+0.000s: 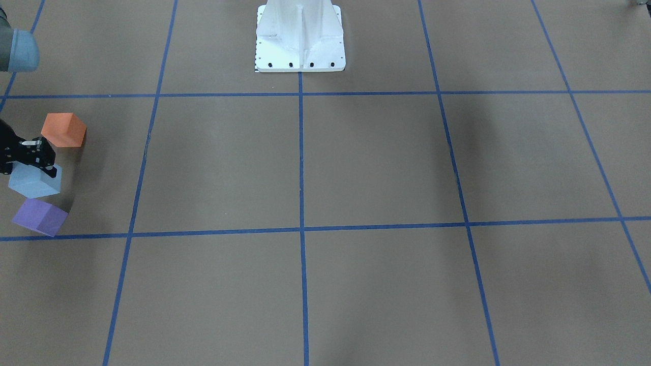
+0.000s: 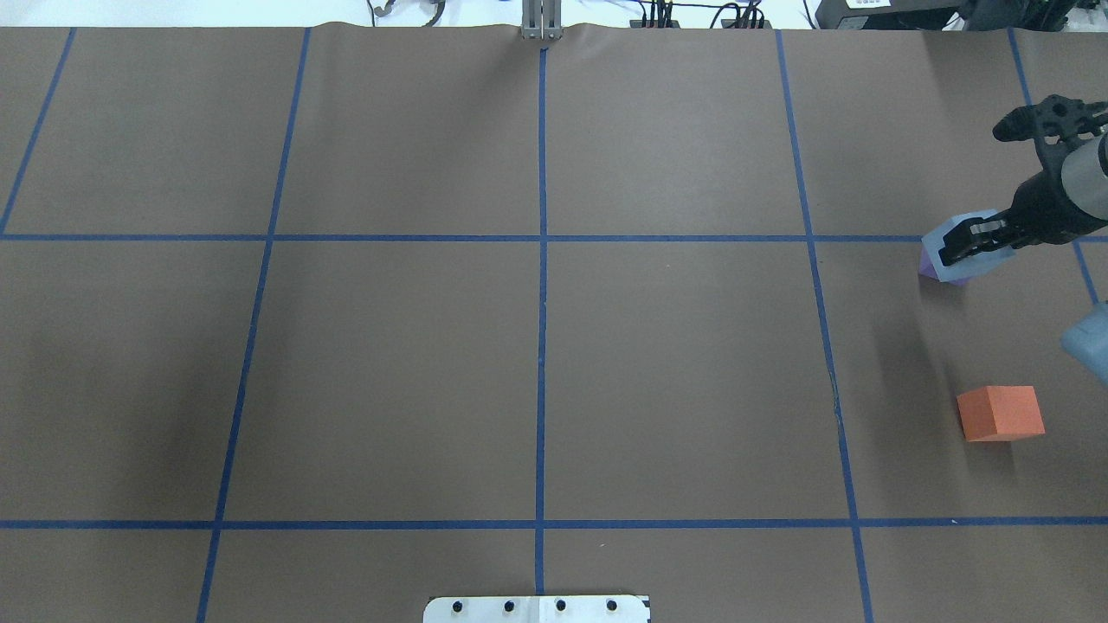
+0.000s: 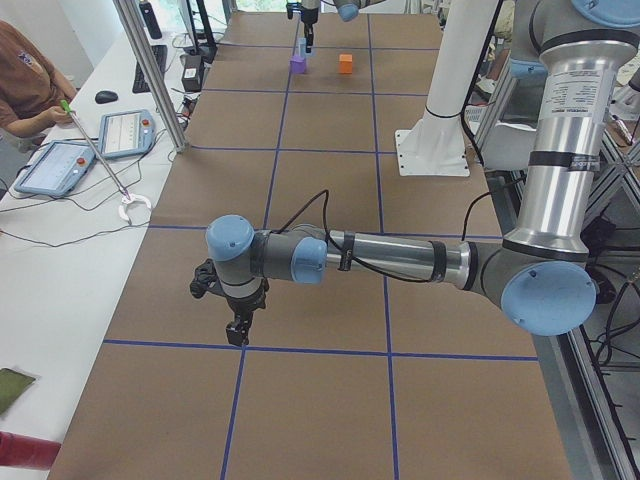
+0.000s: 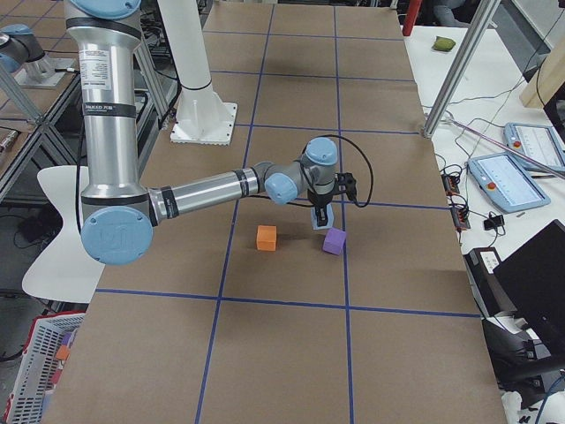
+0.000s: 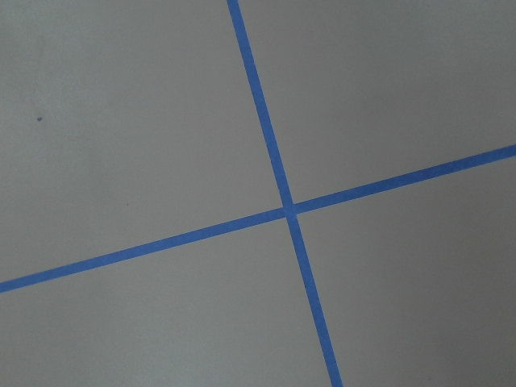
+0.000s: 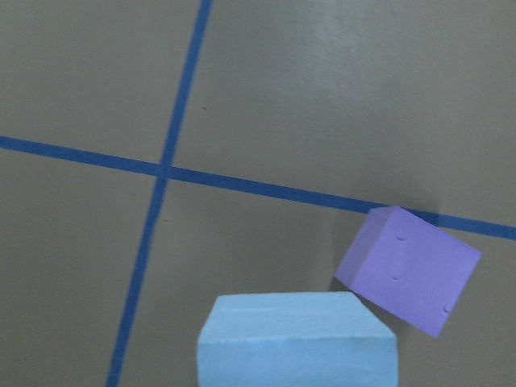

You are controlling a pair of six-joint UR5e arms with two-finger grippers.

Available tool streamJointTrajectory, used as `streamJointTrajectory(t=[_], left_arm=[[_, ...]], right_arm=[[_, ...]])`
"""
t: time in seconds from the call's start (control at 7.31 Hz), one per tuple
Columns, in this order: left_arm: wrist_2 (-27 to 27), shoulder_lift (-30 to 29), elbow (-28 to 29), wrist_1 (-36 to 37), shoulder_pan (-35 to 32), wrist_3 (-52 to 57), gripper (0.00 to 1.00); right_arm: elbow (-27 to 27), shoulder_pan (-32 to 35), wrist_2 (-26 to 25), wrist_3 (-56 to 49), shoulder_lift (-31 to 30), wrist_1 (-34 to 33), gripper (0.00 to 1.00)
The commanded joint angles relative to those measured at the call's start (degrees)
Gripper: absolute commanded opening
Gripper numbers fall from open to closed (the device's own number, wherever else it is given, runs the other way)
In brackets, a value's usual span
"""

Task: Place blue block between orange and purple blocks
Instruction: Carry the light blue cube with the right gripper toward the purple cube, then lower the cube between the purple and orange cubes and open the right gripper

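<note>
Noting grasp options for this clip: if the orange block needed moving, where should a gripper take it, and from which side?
Across two opposite side faces, coming straight down from above. The orange block sits flat on the table, with flat parallel sides, an open top and a gap to the blue block.
</note>
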Motion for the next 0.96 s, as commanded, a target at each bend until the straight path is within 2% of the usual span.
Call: streamJointTrajectory(t=[0.0, 0.82], left_arm=[[0.08, -0.62, 0.03, -0.01, 0.0, 0.03, 1.0], [0.08, -0.79, 0.03, 0.08, 0.08, 0.12, 1.0]], right_arm=[[-2.51, -0.04, 0.66, 2.98, -1.28, 2.21, 0.0], [-3.56, -6.1, 0.76, 5.47, -2.87, 1.25, 0.0]])
